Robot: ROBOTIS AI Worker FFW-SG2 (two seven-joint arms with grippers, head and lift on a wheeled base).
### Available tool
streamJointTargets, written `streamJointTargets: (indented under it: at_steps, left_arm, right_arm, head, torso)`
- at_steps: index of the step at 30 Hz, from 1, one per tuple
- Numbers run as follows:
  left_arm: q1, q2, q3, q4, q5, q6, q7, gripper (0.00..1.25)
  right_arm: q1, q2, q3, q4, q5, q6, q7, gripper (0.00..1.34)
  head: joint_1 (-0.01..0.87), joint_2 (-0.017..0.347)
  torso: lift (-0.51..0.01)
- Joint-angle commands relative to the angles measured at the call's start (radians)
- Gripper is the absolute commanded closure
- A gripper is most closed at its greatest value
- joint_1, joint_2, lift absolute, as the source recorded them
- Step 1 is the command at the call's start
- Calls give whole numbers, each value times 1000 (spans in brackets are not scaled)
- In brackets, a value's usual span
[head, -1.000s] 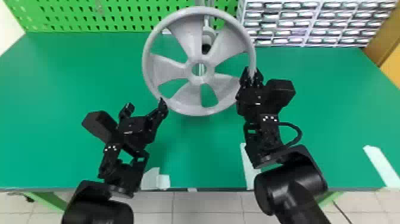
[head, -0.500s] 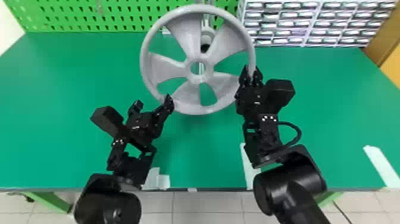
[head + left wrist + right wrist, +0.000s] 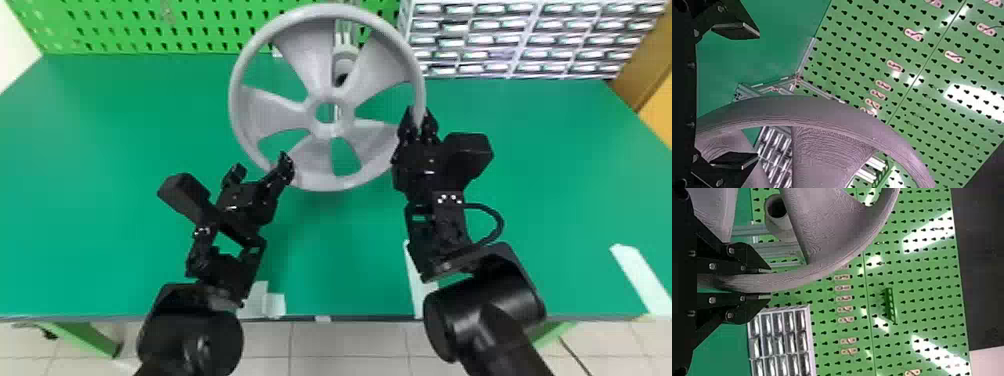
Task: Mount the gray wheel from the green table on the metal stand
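While your right hand (image 3: 419,117) grips the wheel (image 3: 331,132) by its right edge, upper centre of the head view, and your open left hand (image 3: 262,166) sits lower left, the stand (image 3: 345,62) shows behind, just above the wheel's centre, so you'd likely push away.

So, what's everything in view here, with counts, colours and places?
Table: one, green, in the middle
Wheel: one, gray, raised over the table
Stand: one, gray, behind the wheel
Pegboard: one, green, at the back
Clips: several, pinkish, on the pegboard
Slotted holder: one, green, on the pegboard
Drawer rack: one, whitish, back right
Tape: several pieces, white, near table edge
Floor tiles: several, pale, under the table
Arms: two, black, near side
Left claw: one, black, open, at wheel's near-left rim
Right claw: one, black, holding wheel's right rim
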Motion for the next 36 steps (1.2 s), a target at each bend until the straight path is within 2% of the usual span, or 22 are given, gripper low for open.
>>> streamJointTargets:
  at_steps: [1,22,36]
  left_arm:
    - [-22,0,-12,25,24,-22,-7,186]
    - [-99,0,-30,113,78,-84,-18,191]
    - [-122,0,-64,146,156,-76,-61,349]
  right_arm:
    - [-1,0,5,0,-2,-3,0,1153]
    - [-1,-3,13,0,-8,-11,0,1153]
    - [-2,-6,17,0,-12,-23,2,1153]
  head:
    - [868,52]
    - [868,52]
    - [868,52]
  torso:
    - [-93]
    - [-93]
    - [-93]
